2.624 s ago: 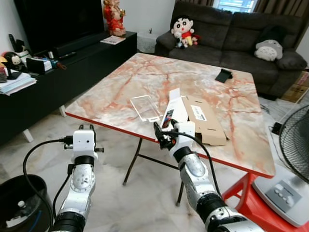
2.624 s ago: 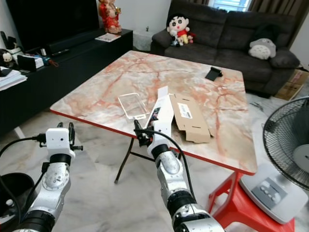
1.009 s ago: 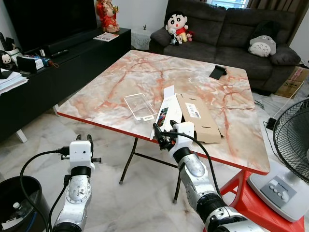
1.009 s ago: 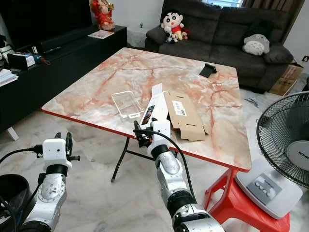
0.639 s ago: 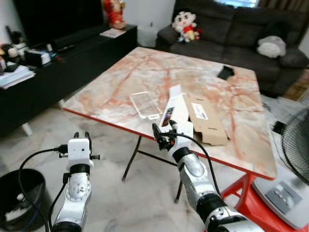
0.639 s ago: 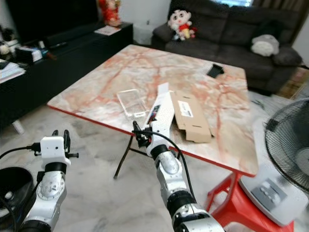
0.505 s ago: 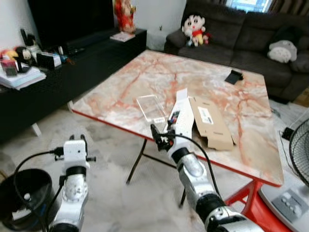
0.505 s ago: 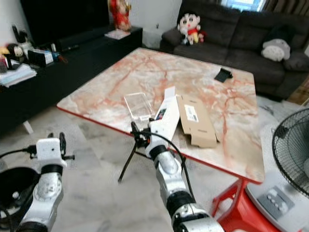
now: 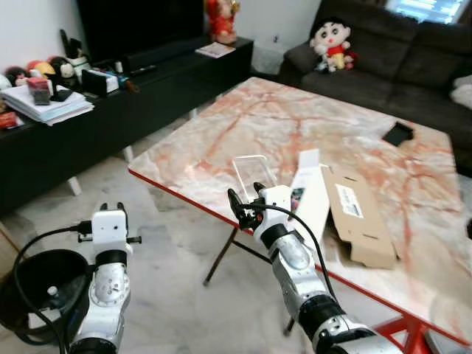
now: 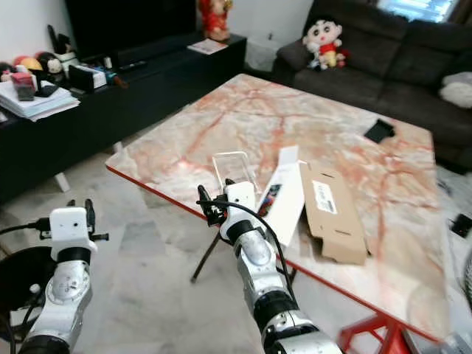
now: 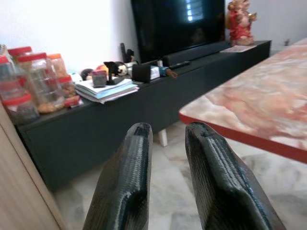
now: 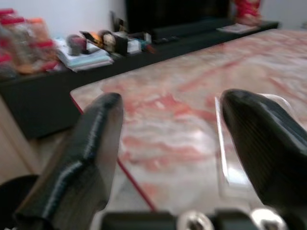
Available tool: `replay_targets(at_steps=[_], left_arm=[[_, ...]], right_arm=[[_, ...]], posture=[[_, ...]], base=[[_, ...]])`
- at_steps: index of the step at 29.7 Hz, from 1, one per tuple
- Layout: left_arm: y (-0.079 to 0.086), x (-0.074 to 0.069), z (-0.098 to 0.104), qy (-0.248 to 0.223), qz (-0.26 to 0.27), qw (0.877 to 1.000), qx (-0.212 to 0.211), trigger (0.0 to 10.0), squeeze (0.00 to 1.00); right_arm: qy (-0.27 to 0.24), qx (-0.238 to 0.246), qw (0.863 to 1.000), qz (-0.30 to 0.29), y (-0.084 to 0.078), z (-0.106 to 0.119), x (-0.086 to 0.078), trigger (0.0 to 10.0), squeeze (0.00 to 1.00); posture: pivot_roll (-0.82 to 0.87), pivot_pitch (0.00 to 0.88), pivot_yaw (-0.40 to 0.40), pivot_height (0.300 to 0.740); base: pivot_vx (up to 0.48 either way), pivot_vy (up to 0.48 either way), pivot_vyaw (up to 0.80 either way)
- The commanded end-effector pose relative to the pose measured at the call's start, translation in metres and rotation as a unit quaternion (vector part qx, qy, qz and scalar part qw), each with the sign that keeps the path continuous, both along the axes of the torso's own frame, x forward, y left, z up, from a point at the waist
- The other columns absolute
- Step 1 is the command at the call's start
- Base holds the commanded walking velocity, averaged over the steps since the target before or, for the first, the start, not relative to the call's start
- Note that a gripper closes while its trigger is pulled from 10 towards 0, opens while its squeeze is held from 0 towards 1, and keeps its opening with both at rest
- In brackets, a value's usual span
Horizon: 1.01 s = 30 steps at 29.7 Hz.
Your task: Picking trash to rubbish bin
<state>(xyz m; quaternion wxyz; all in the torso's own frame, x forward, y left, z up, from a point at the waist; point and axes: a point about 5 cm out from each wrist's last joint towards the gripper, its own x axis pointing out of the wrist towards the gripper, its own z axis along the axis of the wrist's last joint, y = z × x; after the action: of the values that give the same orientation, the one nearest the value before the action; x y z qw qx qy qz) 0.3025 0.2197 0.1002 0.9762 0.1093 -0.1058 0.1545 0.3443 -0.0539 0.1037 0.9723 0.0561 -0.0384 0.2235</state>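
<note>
Left eye view: right tool (image 9: 243,209) spread wide, gripping nothing, at the surface's (image 9: 243,125) near red edge; clear plastic tray (image 9: 254,169) just inside that edge.
Right eye view: bin (image 10: 11,284) on floor, near the left arm.
Left wrist view: left tool (image 11: 165,143) released, narrow gap, idle.
Right wrist view: tray beyond one fingertip (image 12: 259,124).
Advice: centre the fingers over the tray's edge before closing.
</note>
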Motion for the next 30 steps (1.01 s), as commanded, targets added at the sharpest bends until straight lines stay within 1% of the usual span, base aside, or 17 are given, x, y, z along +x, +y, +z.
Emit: replay_targets(at_steps=[1,14,16,19,27,30], left_arm=[[-0.011,0.004,0.004,-0.007,-0.014,1.0,-0.003,10.0,0.0],[-0.013,0.007,0.008,-0.015,-0.019,1.0,-0.004,10.0,0.0],[-0.014,0.008,0.01,-0.021,-0.023,1.0,-0.002,10.0,0.0],[-0.017,0.007,0.011,-0.029,-0.03,0.999,-0.005,10.0,0.0],[-0.02,0.008,0.011,-0.027,-0.036,0.999,-0.006,10.0,0.0],[-0.021,0.008,0.01,-0.026,-0.038,0.999,-0.006,10.0,0.0]], right_arm=[[-0.002,0.01,1.0,-0.005,0.0,0.003,0.001,10.0,0.0],[0.002,0.006,1.0,0.0,0.001,0.002,0.001,10.0,0.0],[0.002,0.007,1.0,0.002,0.002,0.003,0.001,10.0,0.0],[0.003,0.006,1.0,0.005,0.003,0.002,0.001,10.0,0.0],[0.008,0.0,1.0,0.013,0.006,0.0,-0.001,10.0,0.0],[0.013,-0.012,1.0,0.021,0.008,-0.002,-0.002,10.0,0.0]], posture=[[0.05,0.0,-0.086,0.74],[0.05,0.0,-0.084,0.74],[0.05,0.0,-0.084,0.74],[0.05,0.0,-0.084,0.74],[0.05,0.0,-0.086,0.74],[0.05,0.0,-0.087,0.74]], base=[[0.48,0.0,0.0],[0.48,0.0,0.0],[0.274,0.0,0.0],[0.0,0.0,0.0],[0.0,0.0,0.0],[0.0,0.0,0.0]])
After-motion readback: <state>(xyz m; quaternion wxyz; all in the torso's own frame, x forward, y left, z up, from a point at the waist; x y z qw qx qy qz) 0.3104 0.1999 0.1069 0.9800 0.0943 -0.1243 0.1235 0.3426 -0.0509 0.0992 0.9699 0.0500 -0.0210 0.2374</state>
